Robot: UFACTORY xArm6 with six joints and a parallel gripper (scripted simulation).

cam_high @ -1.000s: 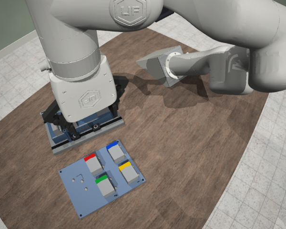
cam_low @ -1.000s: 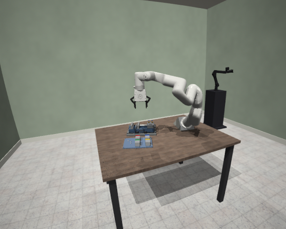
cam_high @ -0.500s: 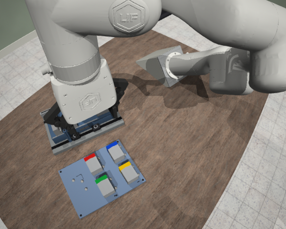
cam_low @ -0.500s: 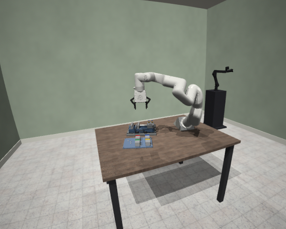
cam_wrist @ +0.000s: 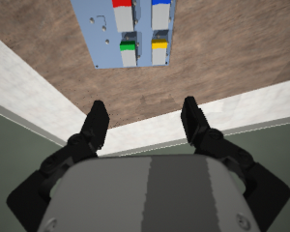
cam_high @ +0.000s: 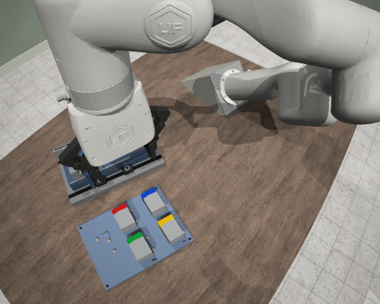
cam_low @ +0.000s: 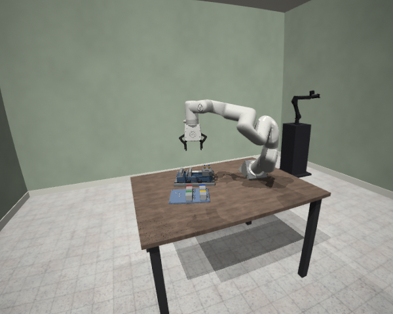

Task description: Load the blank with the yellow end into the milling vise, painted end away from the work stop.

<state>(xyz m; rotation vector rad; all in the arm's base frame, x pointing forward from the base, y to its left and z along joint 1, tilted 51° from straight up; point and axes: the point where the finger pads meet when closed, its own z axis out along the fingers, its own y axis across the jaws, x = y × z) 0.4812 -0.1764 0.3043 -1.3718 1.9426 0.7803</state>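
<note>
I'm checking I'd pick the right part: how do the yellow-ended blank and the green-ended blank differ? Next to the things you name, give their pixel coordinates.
The yellow-ended blank (cam_high: 172, 230) (cam_low: 202, 195) (cam_wrist: 159, 54) has a yellow end; the green-ended blank (cam_high: 140, 249) (cam_low: 188, 195) (cam_wrist: 129, 55) a green one. The yellow-ended blank is by the mark 1, the green-ended blank by the mark 2. Both have grey bodies and rest on the blue plate (cam_high: 95, 261) (cam_low: 176, 199) (cam_wrist: 99, 48).
</note>
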